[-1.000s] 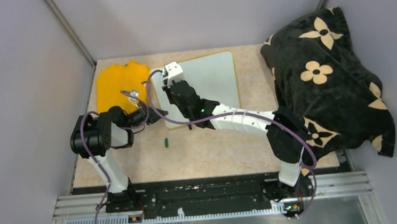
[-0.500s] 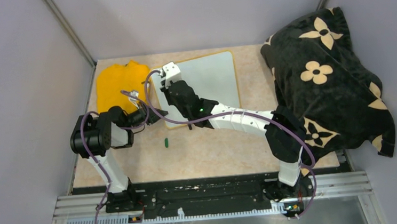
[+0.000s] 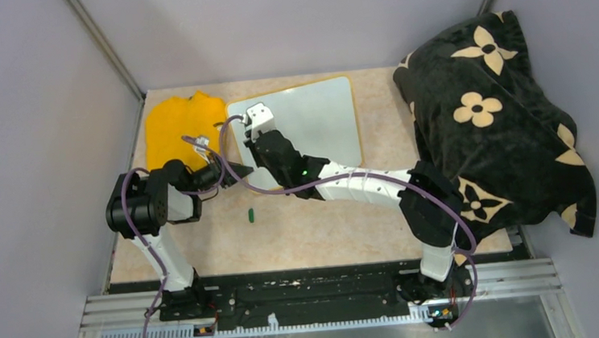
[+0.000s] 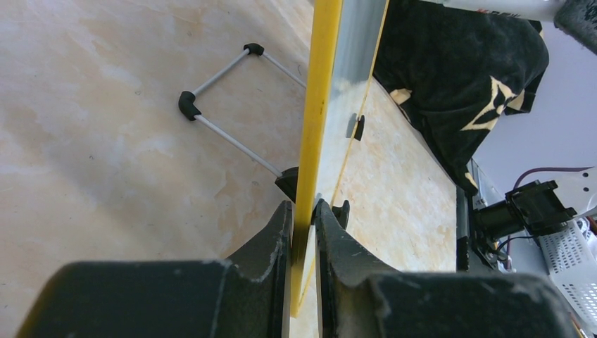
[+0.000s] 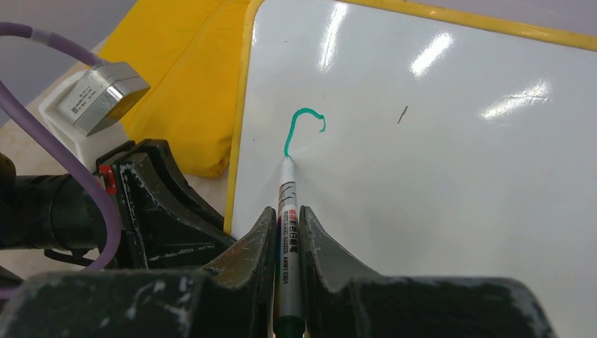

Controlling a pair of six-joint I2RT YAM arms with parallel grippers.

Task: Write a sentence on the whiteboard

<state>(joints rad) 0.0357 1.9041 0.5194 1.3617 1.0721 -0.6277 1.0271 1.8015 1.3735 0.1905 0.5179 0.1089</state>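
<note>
Clasping the marker (image 5: 287, 184), tip forward on the whiteboard (image 5: 436, 183), is the right gripper (image 5: 286, 213); the left gripper (image 4: 303, 205) pinches its edge.

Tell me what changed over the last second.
The right gripper, shut on the marker, slid slightly toward the near edge of the whiteboard, its tip at the end of a short green stroke. The left gripper stayed clamped on its frame; the yellow cloth did not move.

Top: high, rear, looking down. Left wrist: close, edge-on to whiteboard (image 4: 320, 105). Right wrist: close above same board.
</note>
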